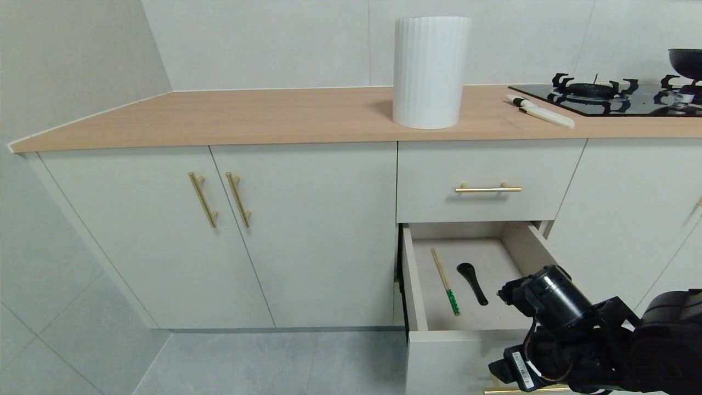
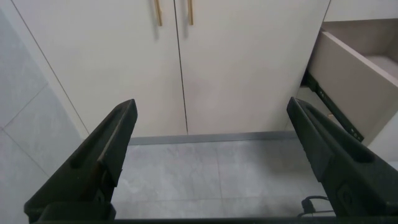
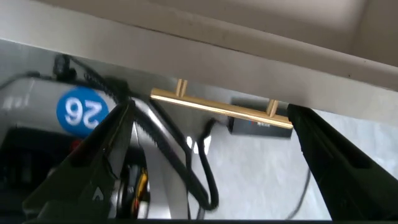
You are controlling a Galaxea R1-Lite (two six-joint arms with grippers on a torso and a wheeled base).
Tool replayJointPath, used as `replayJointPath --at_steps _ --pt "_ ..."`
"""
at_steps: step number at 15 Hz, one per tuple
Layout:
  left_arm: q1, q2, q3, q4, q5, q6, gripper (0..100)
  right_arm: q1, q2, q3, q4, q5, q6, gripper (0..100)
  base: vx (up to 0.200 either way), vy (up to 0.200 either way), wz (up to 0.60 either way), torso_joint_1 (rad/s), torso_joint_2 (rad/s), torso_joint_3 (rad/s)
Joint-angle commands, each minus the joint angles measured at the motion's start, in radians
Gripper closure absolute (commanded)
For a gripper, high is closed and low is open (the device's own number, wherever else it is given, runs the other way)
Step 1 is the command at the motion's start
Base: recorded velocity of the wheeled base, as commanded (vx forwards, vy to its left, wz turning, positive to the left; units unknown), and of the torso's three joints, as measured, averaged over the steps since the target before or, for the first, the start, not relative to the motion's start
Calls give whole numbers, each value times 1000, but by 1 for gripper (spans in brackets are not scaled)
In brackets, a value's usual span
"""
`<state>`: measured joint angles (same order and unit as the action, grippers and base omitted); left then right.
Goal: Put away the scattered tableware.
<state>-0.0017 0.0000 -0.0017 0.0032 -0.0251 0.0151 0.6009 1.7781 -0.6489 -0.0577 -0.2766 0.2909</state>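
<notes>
The chopsticks [image 1: 445, 282] and the black spoon [image 1: 473, 282] lie side by side on the floor of the open drawer [image 1: 415, 285], both running front to back. What seems left is closing it, and that turns on the drawer's gold bar handle [image 3: 249, 116]. The handle runs level along the drawer front, crosswise to the right gripper [image 3: 208, 124], whose fingers are spread wide with the bar lying across the gap ahead of them (whether they touch it I cannot tell). The left gripper [image 2: 210, 106], also spread and holding nothing, faces the cabinet doors [image 2: 186, 62] beside the drawer, so the right arm is the nearer one.
</notes>
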Motion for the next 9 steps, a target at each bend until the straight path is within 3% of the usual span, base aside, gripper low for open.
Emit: replayJointPath --at_steps 1,9 --pt "0 0 0 0 1 0 0 0 37 -28 -2 -1 -1 0 0 0 0 0 0 0" --pt "0 0 0 0 -1 0 0 -35 109 -152 -2 -1 -9 0 0 0 0 0 0 0"
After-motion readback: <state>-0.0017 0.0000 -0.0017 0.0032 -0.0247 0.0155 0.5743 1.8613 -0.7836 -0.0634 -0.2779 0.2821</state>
